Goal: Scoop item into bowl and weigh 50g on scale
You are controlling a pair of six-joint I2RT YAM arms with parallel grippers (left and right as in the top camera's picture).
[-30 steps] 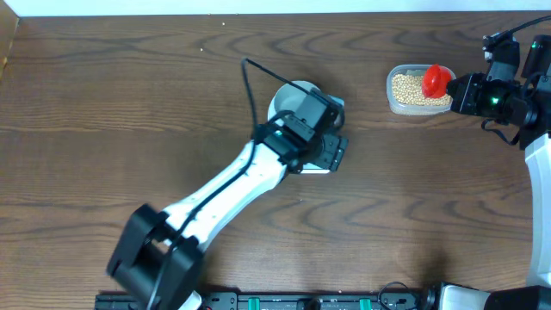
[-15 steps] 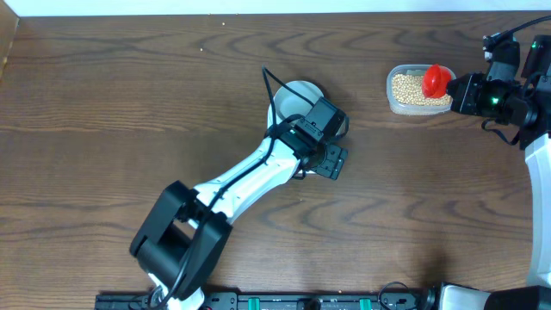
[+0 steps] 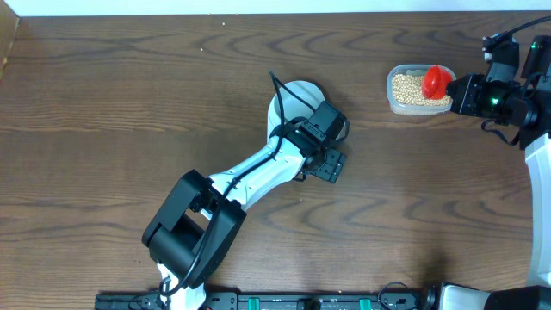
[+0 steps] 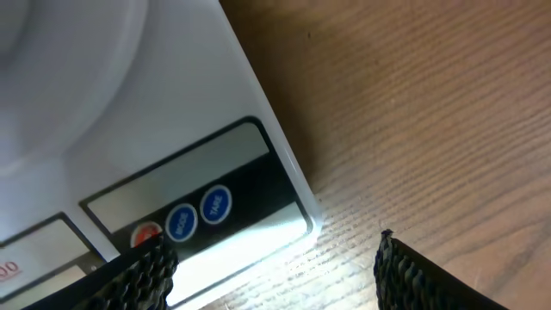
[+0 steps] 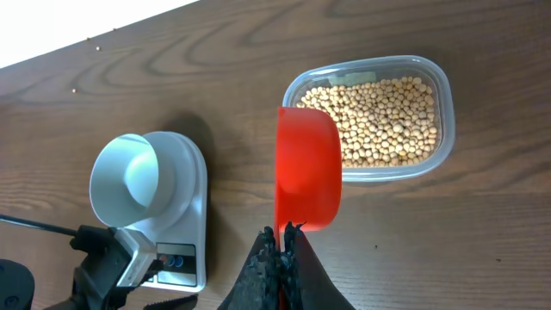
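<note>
Not started: bowl (image 5: 126,179) empty, no beans (image 5: 387,120) weighed.
My left gripper (image 4: 277,263) hangs wide open, holding nothing, by the buttons (image 4: 198,213) on the scale (image 4: 172,129). The bowl sits on the scale. Farther off, my right gripper (image 5: 280,245) pinches the red scoop (image 5: 307,176) at the tub (image 5: 443,96) of beans.
</note>
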